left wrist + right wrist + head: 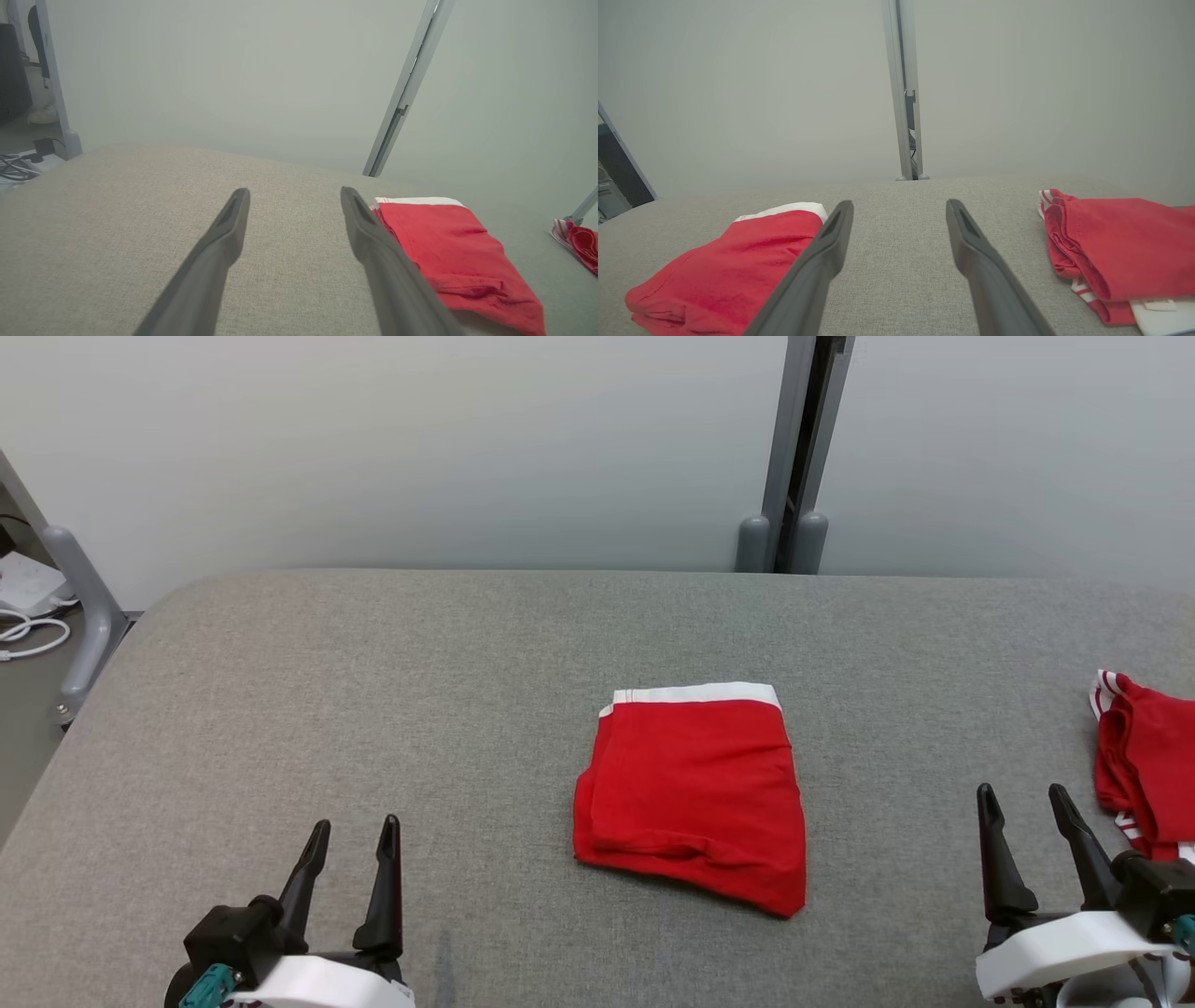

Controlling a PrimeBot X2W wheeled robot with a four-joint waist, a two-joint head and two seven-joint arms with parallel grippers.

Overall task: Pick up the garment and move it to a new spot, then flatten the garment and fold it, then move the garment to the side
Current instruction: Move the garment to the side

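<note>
We are hovering our left gripper [356, 824] and right gripper [1021, 791] over the near side of the grey table [373, 709], fingers spread and gripping nothing. The folded red garment [693, 798] is lying flat between them, while another red cloth [1144, 765] is sitting just beside the right gripper.

Grey fabric table [373, 663]: folded red garment [691, 793], second garment [1144, 765] at right.
</note>
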